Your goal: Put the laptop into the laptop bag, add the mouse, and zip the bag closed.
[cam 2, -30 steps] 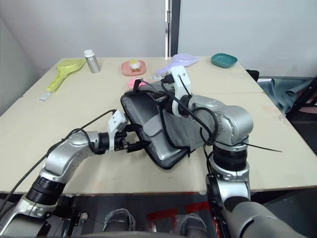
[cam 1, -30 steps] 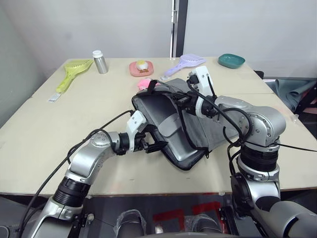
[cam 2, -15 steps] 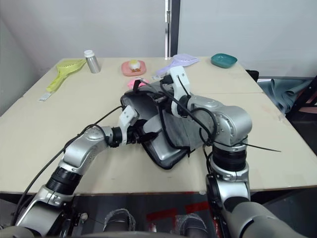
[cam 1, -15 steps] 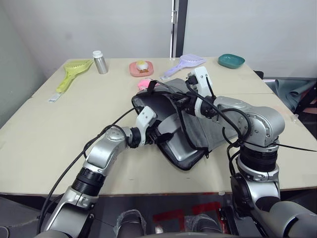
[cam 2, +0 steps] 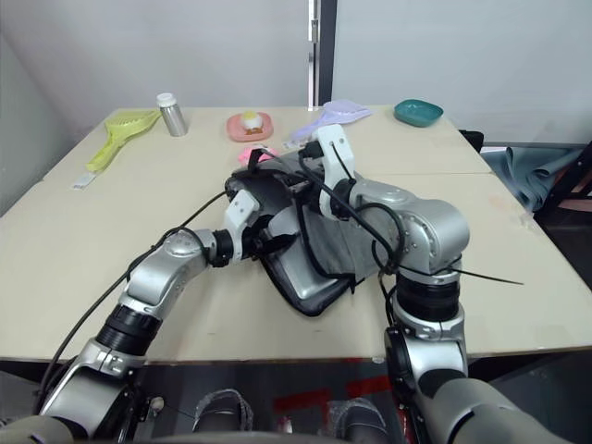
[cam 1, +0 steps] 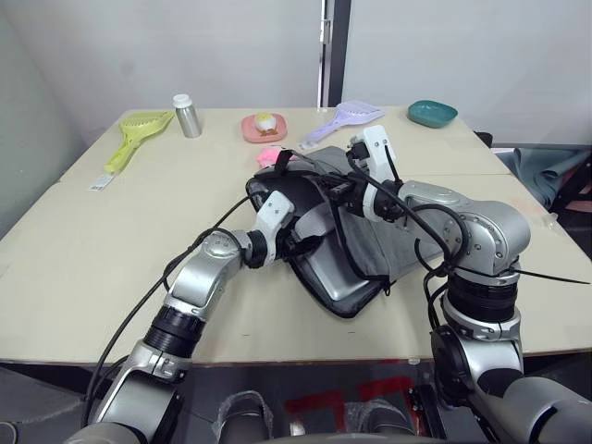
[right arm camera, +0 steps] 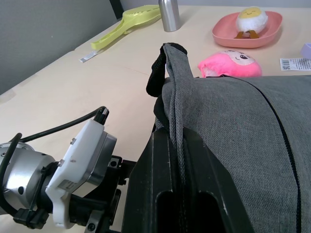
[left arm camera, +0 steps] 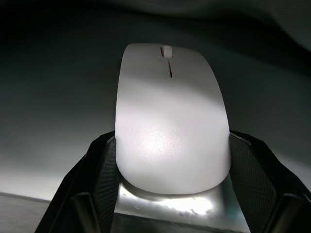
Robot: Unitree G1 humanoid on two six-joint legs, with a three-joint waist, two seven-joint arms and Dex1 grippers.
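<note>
The bag [cam 1: 361, 231] lies on the desk [cam 1: 111, 240], and its upper edge is clamped between the fingers of the right claw [right arm camera: 177, 145] and lifted, so that the mouth is held open toward the left arm. The left claw [cam 1: 301, 246] is clenched on the mouse [left arm camera: 171, 116], which is gripped by its sides with the wheel end pointing forward; in the left wrist view the mouse is surrounded by dark grey lining, so it is judged to be inside the opening, carried there for release. A silver-grey panel is visible in the open mouth in the head views; it is judged to be the laptop [cam 1: 335, 268], already seated in the bag. The zipper is not yet closed. A pink plush toy [right arm camera: 228, 65] lies just beyond the bag. Further back, a pink plate [cam 1: 264, 129] with a small toy, a metal bottle [cam 1: 188, 116], a yellow-green scoop [cam 1: 137, 134], a lilac scoop [cam 1: 347, 117] and a teal dish [cam 1: 432, 113] are spread well apart. The desk top is pale beige and matte. Plain grey-white walls stand behind it.
</note>
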